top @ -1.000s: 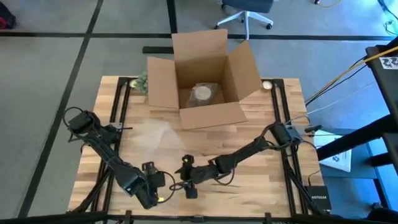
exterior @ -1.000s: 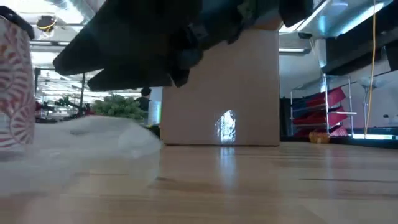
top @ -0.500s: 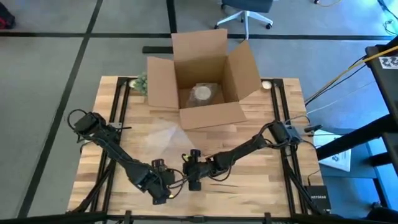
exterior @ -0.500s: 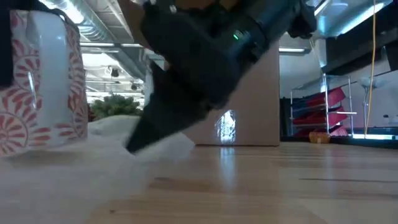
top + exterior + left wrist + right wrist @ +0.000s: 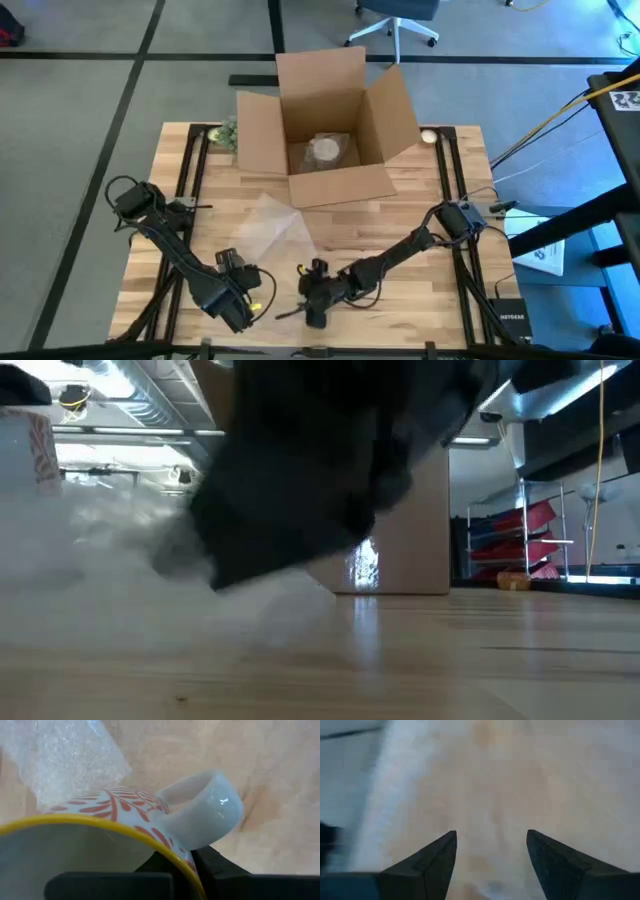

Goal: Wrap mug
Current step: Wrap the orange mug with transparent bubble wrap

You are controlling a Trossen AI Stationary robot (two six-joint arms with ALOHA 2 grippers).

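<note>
The left gripper [image 5: 243, 296] is pinching the mug [image 5: 125, 827] by its rim, near the front edge of the table [image 5: 430, 310], left of centre; in the left wrist view the white handle [image 5: 205, 807] is sticking out sideways and the red leaf pattern is showing under the yellow lip. The right gripper [image 5: 315, 300] is sitting just to the right of it, low over the wood, with its fingers [image 5: 427, 862] spread and nothing between them.

The bubble wrap [image 5: 265, 228] is lying flat a little farther back, with one corner reaching toward the mug. My worry is the grip: holding on one wall only, the mug is likely to swing or slip if the arm is turning quickly. The sheet is light too, so a gripper brushing it could be pushing it away instead of catching it. The open cardboard box [image 5: 325, 130] is standing at the far side, well apart.

Compared with half a second ago, the two grippers are no longer bunched together; the left one is now sitting farther left and nearer, and the right one nearer the front edge.
</note>
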